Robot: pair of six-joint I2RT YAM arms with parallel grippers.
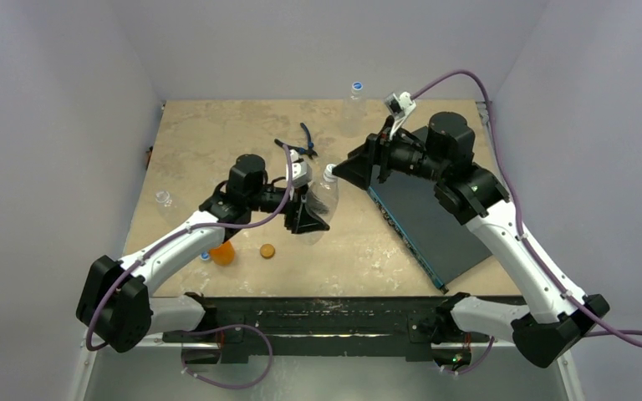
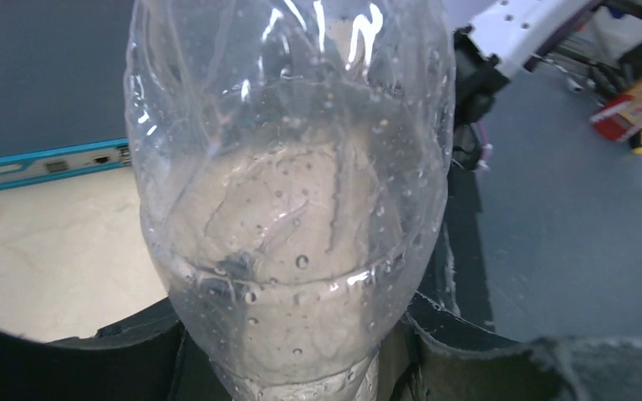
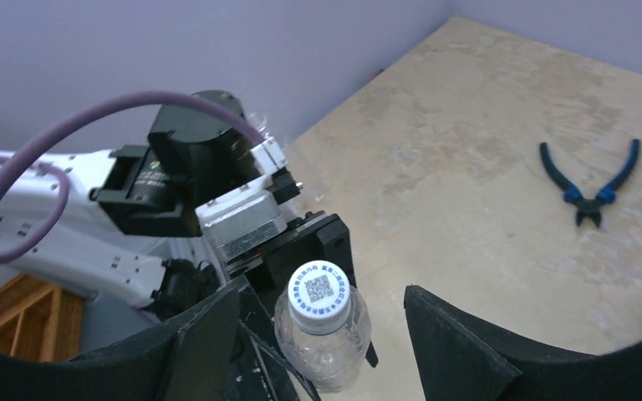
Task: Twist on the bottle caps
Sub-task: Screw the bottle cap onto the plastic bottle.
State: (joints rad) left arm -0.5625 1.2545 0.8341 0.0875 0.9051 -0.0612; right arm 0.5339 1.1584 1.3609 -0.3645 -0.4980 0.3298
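Leftmost, a small clear bottle [image 1: 164, 198] sits at the left edge of the table [image 1: 217, 134], well apart from everything else. Toward the front, a blue cap [image 1: 205, 256] shows partly from behind the left arm, just beside a squat orange bottle [image 1: 223, 252]. A flat orange-brown cap [image 1: 267, 251] lies on the tabletop near that bottle's right side, not touching it.

Centre: the left gripper [image 1: 311, 209] is clamped on the body of a clear plastic bottle [image 2: 292, 209], whose neck points toward the right arm. In the left wrist view the bottle fills most of the frame, with droplets on its wall and the black fingers [image 2: 468, 334] pressed against its lower sides. A white cap with a blue printed code [image 3: 318, 294] sits on the neck. Cannot tell how far down it is threaded.

Blue-handled pliers [image 1: 301, 144] lie beyond the held bottle, handles spread.

The right gripper [image 1: 344, 171] faces the capped neck with its jaws wide. In the right wrist view one finger stands on each side of the white cap, with a clear gap on both sides and neither finger touching it.

A capped clear bottle [image 1: 356, 90] stands at the table's far edge.

Right side: a dark board with a teal edge [image 1: 426, 221] lies flat under the right arm.
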